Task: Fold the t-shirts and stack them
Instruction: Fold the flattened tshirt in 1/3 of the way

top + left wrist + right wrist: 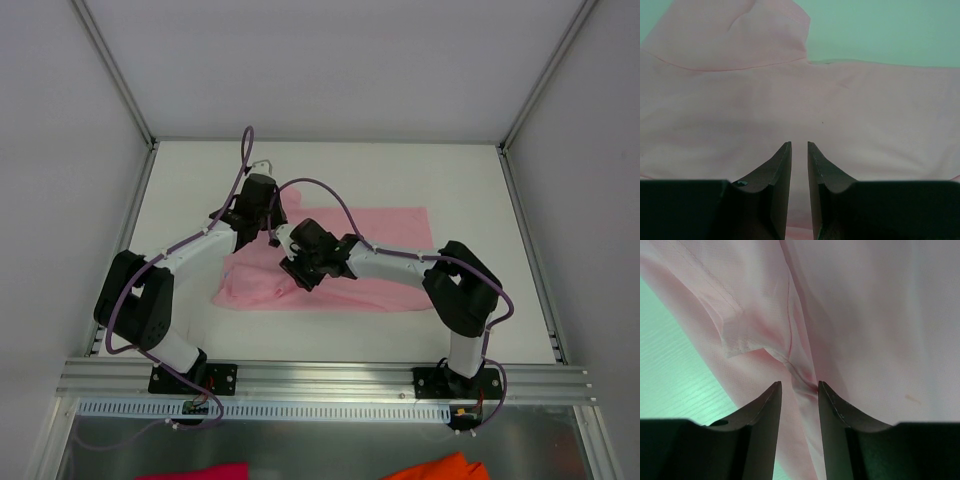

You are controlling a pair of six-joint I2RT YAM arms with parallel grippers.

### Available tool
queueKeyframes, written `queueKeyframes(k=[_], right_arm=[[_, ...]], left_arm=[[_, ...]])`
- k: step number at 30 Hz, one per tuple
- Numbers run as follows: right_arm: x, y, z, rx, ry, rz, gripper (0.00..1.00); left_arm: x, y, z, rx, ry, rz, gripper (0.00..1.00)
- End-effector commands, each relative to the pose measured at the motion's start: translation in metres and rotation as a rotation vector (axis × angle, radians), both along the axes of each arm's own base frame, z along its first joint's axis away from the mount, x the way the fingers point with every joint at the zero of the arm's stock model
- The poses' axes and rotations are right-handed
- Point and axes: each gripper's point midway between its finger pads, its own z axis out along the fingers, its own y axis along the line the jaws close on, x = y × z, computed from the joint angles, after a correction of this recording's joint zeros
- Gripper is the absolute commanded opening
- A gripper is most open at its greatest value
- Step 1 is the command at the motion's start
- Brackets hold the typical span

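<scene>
Right gripper [799, 386] — fingers parted, with a raised seam fold of the t-shirt [390, 225] running into the gap between them; whether they touch it cannot be told. Left gripper [799, 145]: fingers a narrow slit apart, nothing seen between them, poised over flat pink cloth near the shirt's far left corner, a sleeve [740, 35] ahead of it. Shirt: light pink, spread across the middle of the table [470, 180], under both grippers, rumpled at its near left edge. Bare white table shows beyond its far and right edges — a metal rail [330, 378] runs along the near side.
</scene>
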Motion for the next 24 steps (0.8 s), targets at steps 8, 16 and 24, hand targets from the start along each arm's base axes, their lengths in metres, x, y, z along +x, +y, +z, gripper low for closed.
queueKeyframes(k=[8,16,24], right_arm=[[0.024,0.036,0.035,0.119,-0.118,0.030,0.06],[0.048,0.023,0.031,0.060,-0.235,-0.031,0.01],[0.092,0.016,0.041,0.021,-0.465,-0.136,0.01]], left_arm=[[-0.010,0.009,0.010,0.031,-0.033,0.004,0.20],[-0.014,0.014,0.012,0.037,-0.043,0.010,0.20],[-0.017,0.017,0.010,0.045,-0.041,0.013,0.20]])
